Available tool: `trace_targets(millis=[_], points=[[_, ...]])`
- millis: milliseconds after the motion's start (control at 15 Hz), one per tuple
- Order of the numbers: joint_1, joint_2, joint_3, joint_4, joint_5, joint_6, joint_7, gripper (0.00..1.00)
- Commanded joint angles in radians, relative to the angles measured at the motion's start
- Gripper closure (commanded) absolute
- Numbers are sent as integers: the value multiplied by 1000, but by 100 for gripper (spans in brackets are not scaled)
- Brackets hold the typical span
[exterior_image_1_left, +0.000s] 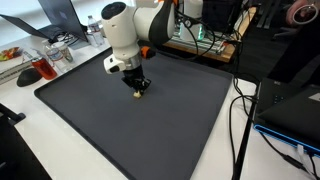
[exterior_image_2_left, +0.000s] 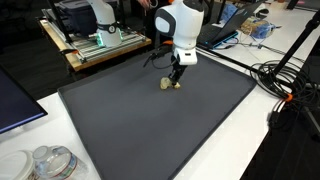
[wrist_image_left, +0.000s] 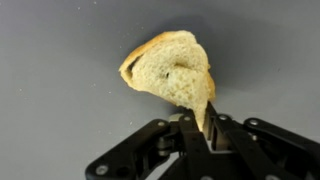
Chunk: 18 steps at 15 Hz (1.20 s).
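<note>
The claw (wrist_image_left: 207, 124) is pinching a bread slice (wrist_image_left: 168, 68) by its edge, resting on the grey mat (exterior_image_1_left: 185, 125).

Dark mat (exterior_image_1_left: 160, 125); black cables (exterior_image_2_left: 272, 72) beside; white table (exterior_image_1_left: 60, 150).

A pale folded bread slice (wrist_image_left: 170, 70) is set on a dark grey rectangular mat (exterior_image_1_left: 150, 135), near the edge where the white robot arm (exterior_image_1_left: 125, 35) stands, and is pinched from above by the black two-fingered gripper (wrist_image_left: 207, 125). The mat is laid on a white table (exterior_image_1_left: 60, 150), with black cables (exterior_image_1_left: 240, 120) beside one edge.
</note>
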Motion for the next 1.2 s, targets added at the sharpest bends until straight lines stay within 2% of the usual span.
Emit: trace_targets(millis=[0,467,533,667,867,1133], points=[[10,-24,-8,-2,-21,-41,8,97],[12,-37,-8,-5,-29,-51,7,97],[17,-44,-14,-6,-37,-62,15,62],[18,-64,-15,-12,-39,-74,18,56],[17,-105,-14,-22,-43,-104,21,35],[12,-143,1,-12,-28,-211,13,7]])
